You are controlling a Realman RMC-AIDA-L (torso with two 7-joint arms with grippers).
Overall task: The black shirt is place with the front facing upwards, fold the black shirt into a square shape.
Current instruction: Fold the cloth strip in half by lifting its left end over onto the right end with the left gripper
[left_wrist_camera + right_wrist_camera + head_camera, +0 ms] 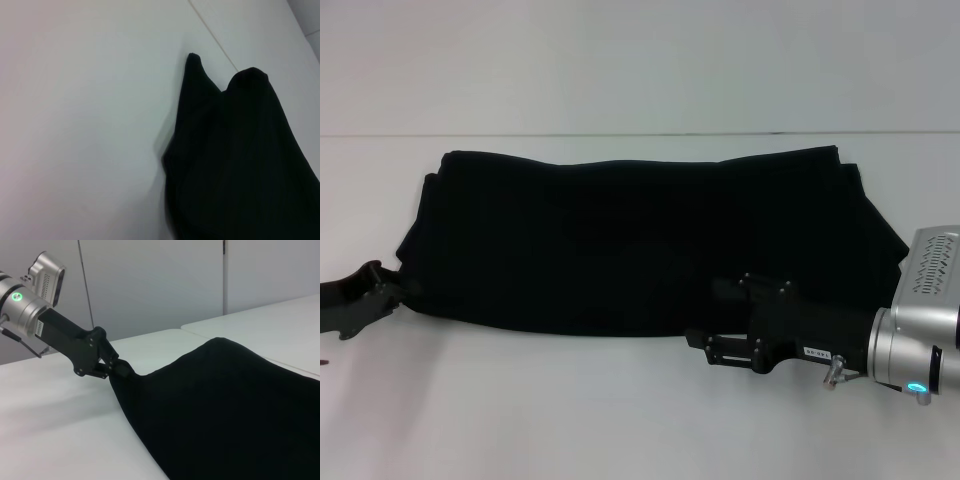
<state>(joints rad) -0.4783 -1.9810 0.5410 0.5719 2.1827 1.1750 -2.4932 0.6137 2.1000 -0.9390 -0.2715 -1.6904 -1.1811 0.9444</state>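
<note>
The black shirt [640, 240] lies folded into a wide band on the white table [620, 420]. The left gripper [392, 290] is at the shirt's left end, its jaws pinching the cloth there. The right gripper [712, 318] sits at the shirt's near edge, toward its right end; its jaws are spread.

Silver wrist housings [920, 330], lit status rings, black angular gripper bodies [82, 351].

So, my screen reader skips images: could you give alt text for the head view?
A large black cotton shirt, folded into a wide band, lies on a white table. The left gripper pinches its left edge; the right gripper sits at its near edge.
</note>
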